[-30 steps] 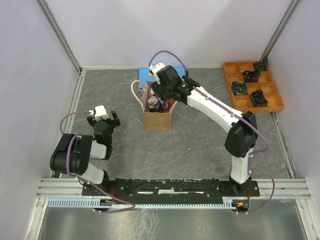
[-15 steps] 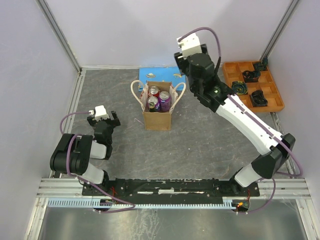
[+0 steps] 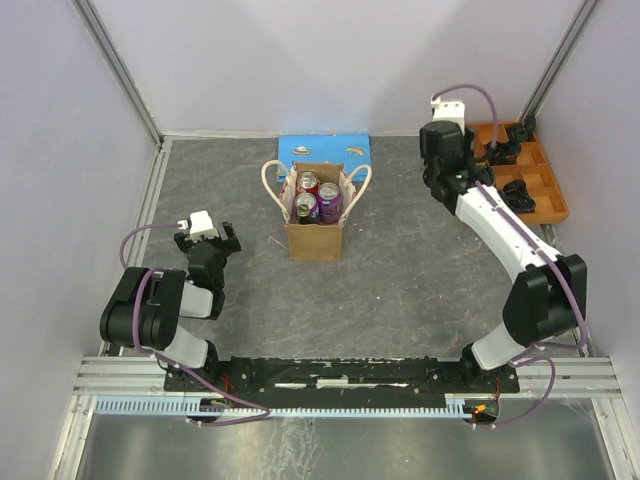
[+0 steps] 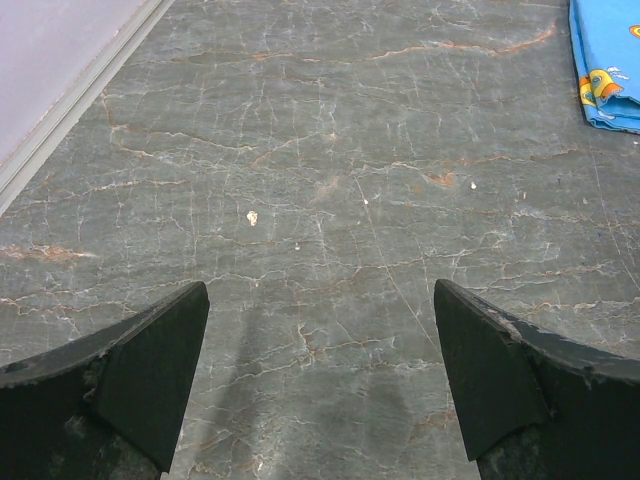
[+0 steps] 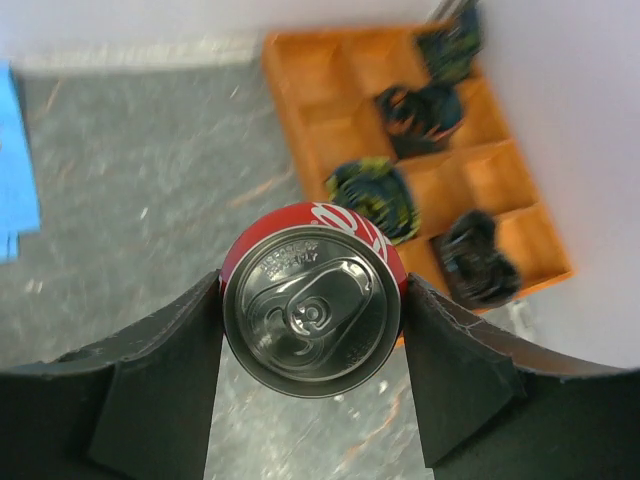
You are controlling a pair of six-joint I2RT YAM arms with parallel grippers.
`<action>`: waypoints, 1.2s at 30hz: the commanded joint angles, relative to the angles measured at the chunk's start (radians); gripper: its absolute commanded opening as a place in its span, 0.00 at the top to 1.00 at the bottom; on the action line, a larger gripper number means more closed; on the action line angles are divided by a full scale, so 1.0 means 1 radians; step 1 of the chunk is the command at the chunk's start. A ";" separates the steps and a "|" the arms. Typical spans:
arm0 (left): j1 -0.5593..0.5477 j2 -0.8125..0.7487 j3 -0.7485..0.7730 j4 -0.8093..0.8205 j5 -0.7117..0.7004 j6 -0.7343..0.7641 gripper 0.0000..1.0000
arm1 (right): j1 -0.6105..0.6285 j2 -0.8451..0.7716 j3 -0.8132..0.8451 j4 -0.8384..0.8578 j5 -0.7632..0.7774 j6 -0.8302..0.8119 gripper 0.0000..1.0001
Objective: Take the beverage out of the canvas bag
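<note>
Right wrist view: the red can (image 5: 311, 312) sits top-up between my right gripper's (image 5: 311, 335) fingers, jaws clamped on its sides. Below it are grey table and the orange tray's (image 5: 330, 95) edge. Top view puts that gripper at upper right, well apart from the canvas bag (image 3: 316, 240) at centre, which holds three more cans. I judge extraction done; next I need bare table beside the tray, a level descent, then release. Left gripper (image 4: 320, 370) gapes, holding nothing.

I count three cans (image 3: 309, 183) (image 3: 329, 199) (image 3: 305, 208) in one canvas bag (image 3: 318, 242), a fourth can (image 5: 312, 320) outside it; one tray (image 5: 305, 105), four dark items (image 5: 452, 45) (image 5: 420, 110) (image 5: 372, 190) (image 5: 480, 265).
</note>
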 commanded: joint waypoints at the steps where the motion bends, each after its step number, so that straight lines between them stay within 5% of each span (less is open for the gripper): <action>1: -0.002 0.003 0.023 0.043 -0.021 0.036 0.01 | 0.015 0.014 -0.061 0.111 -0.099 0.103 1.00; 16: -0.002 0.003 0.024 0.042 -0.022 0.036 0.01 | -0.024 0.059 -0.253 0.277 -0.309 0.258 1.00; 30: -0.002 0.003 0.023 0.043 -0.022 0.036 0.01 | -0.030 0.145 -0.224 0.201 -0.325 0.313 0.99; 33: -0.003 0.002 0.023 0.045 -0.021 0.036 0.01 | -0.030 0.153 -0.217 0.187 -0.329 0.320 0.84; 36: -0.002 0.002 0.023 0.045 -0.021 0.037 0.01 | -0.030 0.158 -0.200 0.155 -0.332 0.327 0.38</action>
